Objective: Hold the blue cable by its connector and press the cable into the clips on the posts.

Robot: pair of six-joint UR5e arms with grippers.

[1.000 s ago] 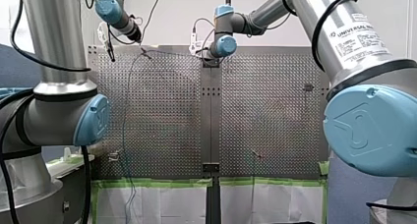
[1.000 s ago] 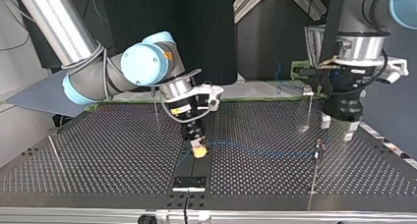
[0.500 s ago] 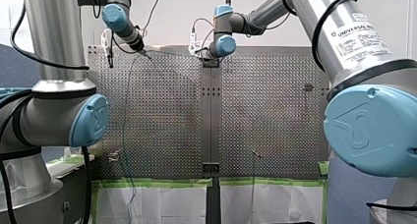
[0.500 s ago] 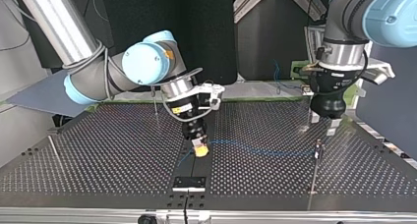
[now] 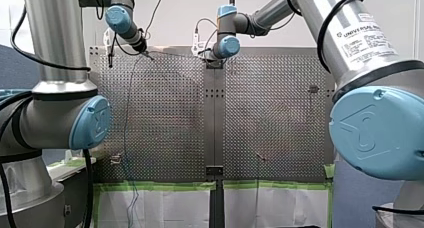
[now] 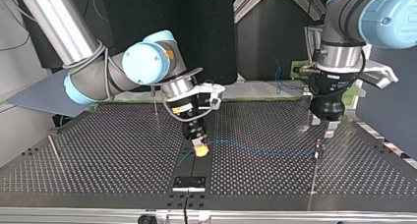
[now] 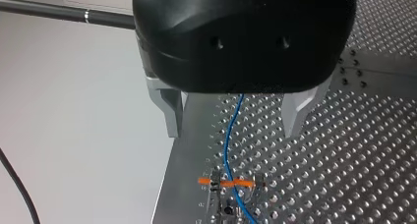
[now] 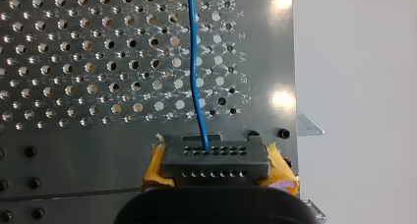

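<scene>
**Operator:** Which surface and surroundings are recorded?

**Technician:** A perforated metal desk (image 6: pixel 98 155) is shown, divided by a solid centre strip (image 5: pixel 215 128). In the front view, its near edge is bordered with green tape (image 5: pixel 160 186) and a pale wall is seen beyond it. In the top view, dark panels are seen behind the arms.

**Operator:** What is reported for the right end effector?

**Technician:** The right end effector (image 6: pixel 199 149) is closed on the dark connector (image 8: pixel 214 157). The connector is clamped between 2 yellow pads (image 8: pixel 153 167), low over the centre strip.

**Operator:** Where is the blue cable located?

**Technician:** The blue cable (image 6: pixel 255 149) is led from the connector toward the top view's right, to a clip (image 6: pixel 319 145) on a thin post (image 6: pixel 313 180).

**Operator:** And the left end effector?

**Technician:** The left end effector (image 6: pixel 324 126) is positioned just above that clip, with its 2 metal fingers (image 7: pixel 169 111) spread apart and nothing gripped. In the left wrist view, the cable is seen below the gap between the fingers, crossing the clip's orange bar ahead of them. Whether the cable is seated in the clip cannot be told.
</scene>
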